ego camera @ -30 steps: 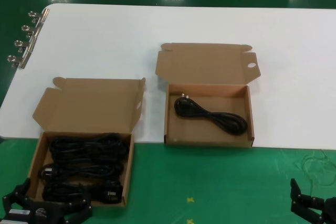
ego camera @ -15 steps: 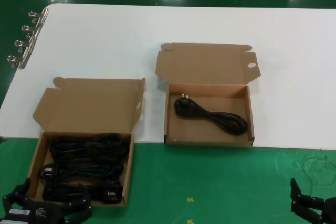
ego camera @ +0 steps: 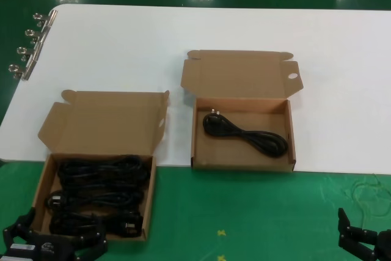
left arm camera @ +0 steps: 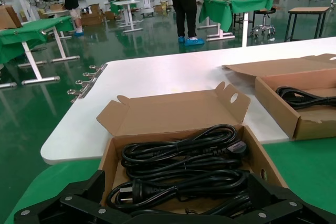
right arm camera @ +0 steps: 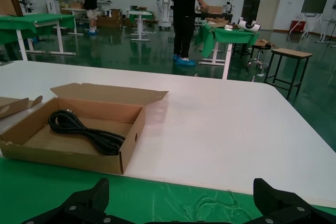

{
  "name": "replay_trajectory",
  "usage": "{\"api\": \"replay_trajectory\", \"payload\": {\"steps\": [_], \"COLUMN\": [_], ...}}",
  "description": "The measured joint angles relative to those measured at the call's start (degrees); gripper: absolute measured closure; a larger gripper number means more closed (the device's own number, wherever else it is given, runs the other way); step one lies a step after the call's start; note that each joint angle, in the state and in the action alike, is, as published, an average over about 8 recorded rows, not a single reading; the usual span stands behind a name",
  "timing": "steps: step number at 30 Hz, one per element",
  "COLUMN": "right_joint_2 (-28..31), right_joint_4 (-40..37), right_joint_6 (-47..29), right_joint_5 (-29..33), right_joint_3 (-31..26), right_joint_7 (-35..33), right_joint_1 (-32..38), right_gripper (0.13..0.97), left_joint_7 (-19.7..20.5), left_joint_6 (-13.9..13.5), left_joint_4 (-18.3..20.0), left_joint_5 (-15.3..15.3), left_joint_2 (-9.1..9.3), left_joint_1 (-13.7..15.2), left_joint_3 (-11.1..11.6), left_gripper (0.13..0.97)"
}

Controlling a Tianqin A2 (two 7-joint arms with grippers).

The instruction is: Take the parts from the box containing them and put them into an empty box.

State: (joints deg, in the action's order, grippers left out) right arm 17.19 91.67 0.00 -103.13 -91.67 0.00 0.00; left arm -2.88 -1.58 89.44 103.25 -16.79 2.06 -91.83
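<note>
Several black power cords [ego camera: 98, 195] lie coiled in the brown box [ego camera: 39, 194] at the front left, its lid open behind it; they also show in the left wrist view [left arm camera: 178, 163]. My left gripper [ego camera: 61, 229] is open, raised at that box's near edge, its fingers well above the cords. The second brown box [ego camera: 194, 145], whose lid ear has an oval hole [ego camera: 292, 76], holds one coiled cord [ego camera: 244, 132], also seen in the right wrist view [right arm camera: 84, 129]. My right gripper [ego camera: 366, 239] is open and empty at the front right [right arm camera: 181, 187].
The boxes sit across the front edge of a white table [ego camera: 183, 29], partly on a green mat [ego camera: 244, 212]. Several metal binder clips [ego camera: 27, 47] line the table's left edge. A thin loose wire tangle [ego camera: 369, 195] lies on the mat by my right gripper.
</note>
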Motion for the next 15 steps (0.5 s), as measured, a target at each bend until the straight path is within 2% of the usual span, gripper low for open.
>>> {"api": "replay_trajectory", "payload": {"steps": [15], "right_joint_2": [0.0], "right_joint_4": [0.0], "right_joint_6": [0.0], "right_joint_5": [0.0], "right_joint_3": [0.0], "right_joint_7": [0.0], "right_joint_1": [0.0], "right_gripper": [0.129], "left_joint_7": [0.0], "left_joint_6": [0.0], "left_joint_4": [0.0], "left_joint_5": [0.0], "left_joint_2": [0.00], "left_joint_1": [0.0], "left_joint_3": [0.0], "left_gripper": [0.132]}}
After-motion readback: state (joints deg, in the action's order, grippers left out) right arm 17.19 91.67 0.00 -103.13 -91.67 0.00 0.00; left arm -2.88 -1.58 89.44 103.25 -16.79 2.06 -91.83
